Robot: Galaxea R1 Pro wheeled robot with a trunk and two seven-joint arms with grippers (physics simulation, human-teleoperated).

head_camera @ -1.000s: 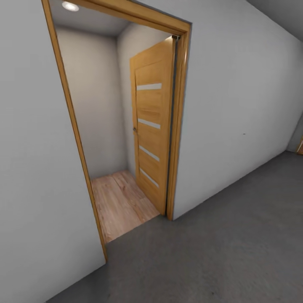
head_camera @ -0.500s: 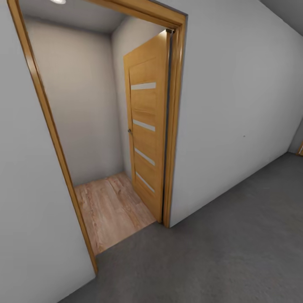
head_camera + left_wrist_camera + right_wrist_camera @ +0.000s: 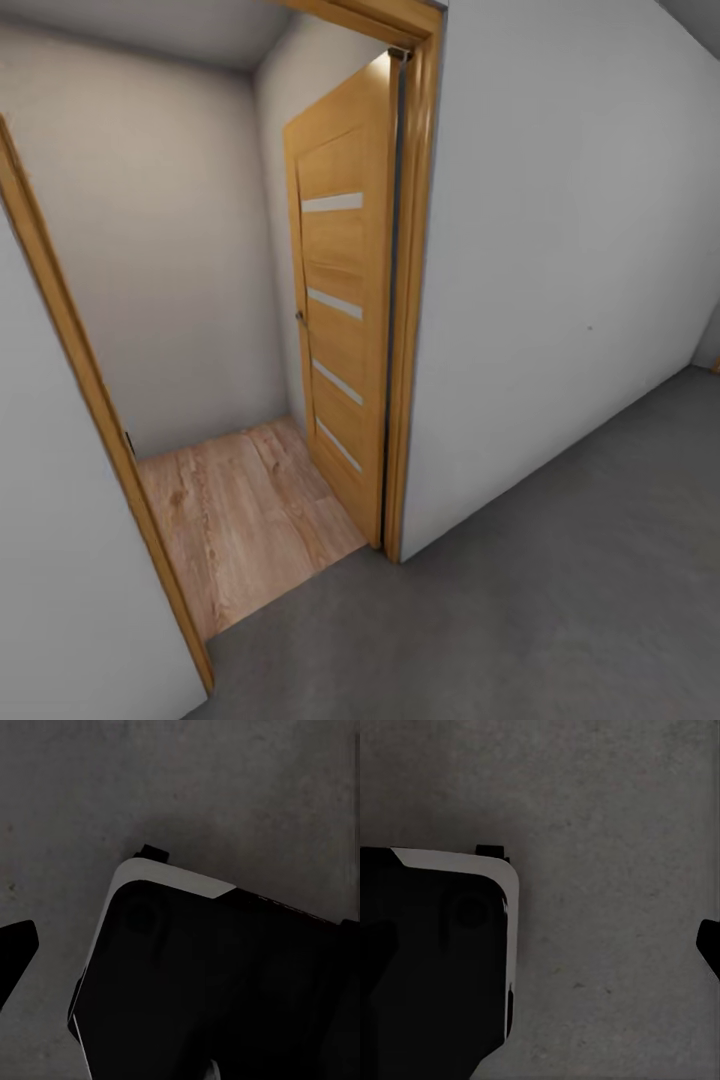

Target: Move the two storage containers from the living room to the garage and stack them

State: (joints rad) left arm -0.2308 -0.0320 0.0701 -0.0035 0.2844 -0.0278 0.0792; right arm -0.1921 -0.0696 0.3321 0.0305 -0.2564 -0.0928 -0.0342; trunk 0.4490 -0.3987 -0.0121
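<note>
The floor is dark grey and rough, with little specks. In the head view it fills the lower right of the frame and runs up to the white wall. It stops at the doorway in the lower middle, where light wood planks begin. In both wrist views the same grey floor lies flat behind dark robot parts.

No readable text, label, brand, number or sign appears anywhere.
</note>
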